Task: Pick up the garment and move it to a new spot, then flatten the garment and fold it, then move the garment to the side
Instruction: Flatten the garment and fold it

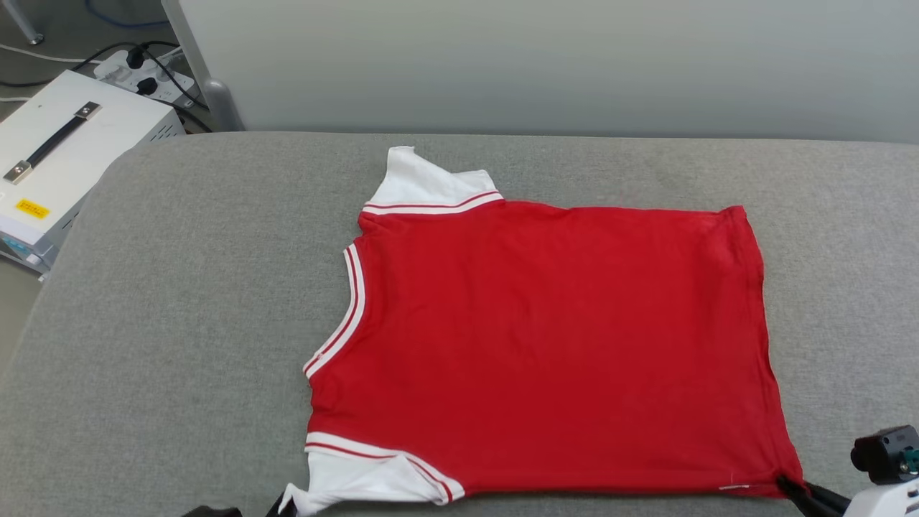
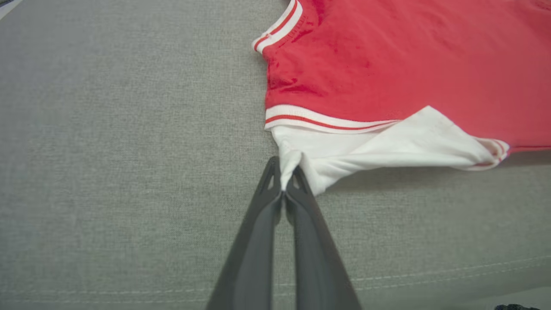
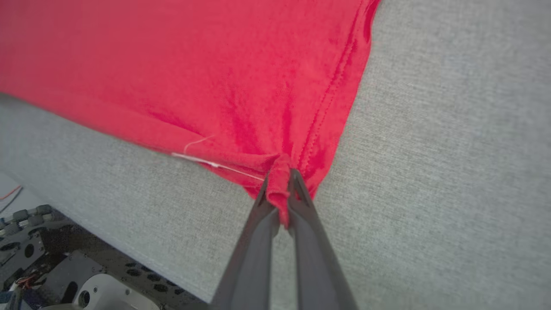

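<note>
The garment [image 1: 546,345] lies spread flat in the middle of the grey counter [image 1: 179,323], collar toward 9 o'clock and hem toward 3 o'clock. My left tool [image 2: 284,181] is closed on its white sleeve [image 2: 387,146] at 7 o'clock. My right tool [image 3: 282,183] is closed on the red hem corner [image 3: 297,142] at 5 o'clock. I think the fold comes next: I should lift both corners together, with equal pull, and carry the near edge toward 12 o'clock.

No text can be read. The only label in sight is a small yellow sticker [image 1: 32,209] on the white case [image 1: 108,122] at the head view's left; its dark print is too small to make out
</note>
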